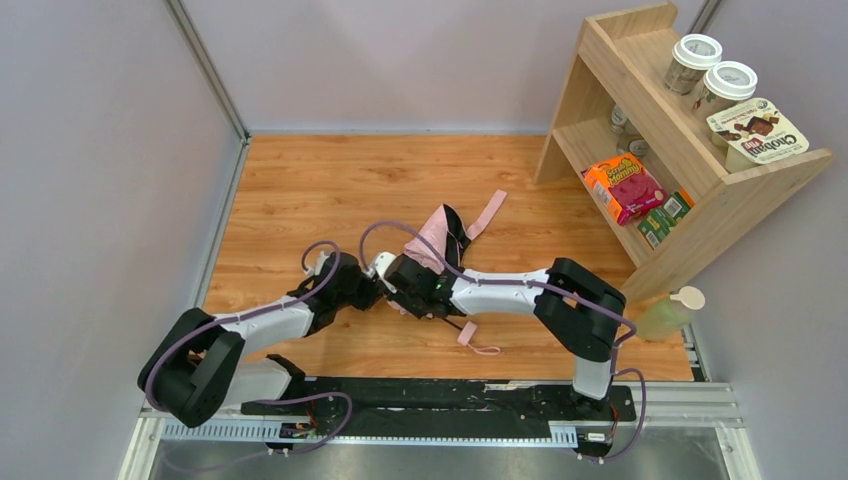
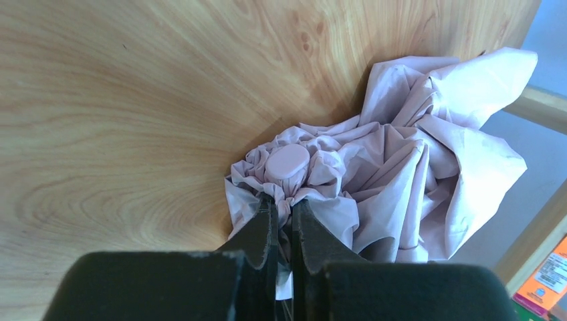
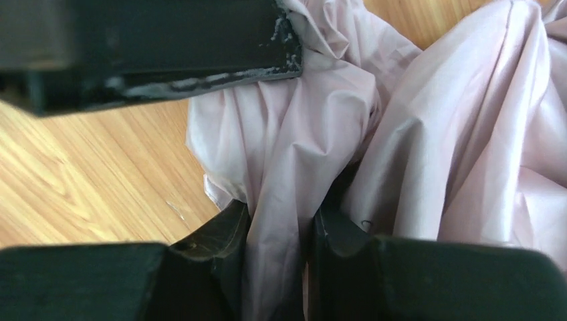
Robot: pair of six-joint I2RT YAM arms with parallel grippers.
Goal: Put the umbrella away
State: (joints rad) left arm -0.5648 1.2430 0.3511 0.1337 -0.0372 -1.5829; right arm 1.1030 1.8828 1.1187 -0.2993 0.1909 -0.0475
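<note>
The pale pink umbrella [image 1: 433, 235] lies crumpled on the wooden table, its strap [image 1: 489, 213] trailing to the right. In the left wrist view its fabric [image 2: 401, 167] bunches round a round pink cap [image 2: 289, 160]. My left gripper [image 2: 284, 202] is shut on a pinch of that fabric just below the cap; it also shows in the top view [image 1: 372, 291]. My right gripper [image 3: 277, 224] is shut on a fold of the umbrella cloth [image 3: 468, 134], close beside the left one in the top view [image 1: 398, 275]. The pink handle is visible [image 1: 452, 228].
A wooden shelf [image 1: 700, 195] stands at the right with jars [image 1: 694, 60], a Chobani box [image 1: 757, 135] and an orange packet [image 1: 625, 187]. A pale green bottle [image 1: 668, 312] stands by its foot. A pink loop [image 1: 472, 338] lies under the right arm. Grey walls enclose the table.
</note>
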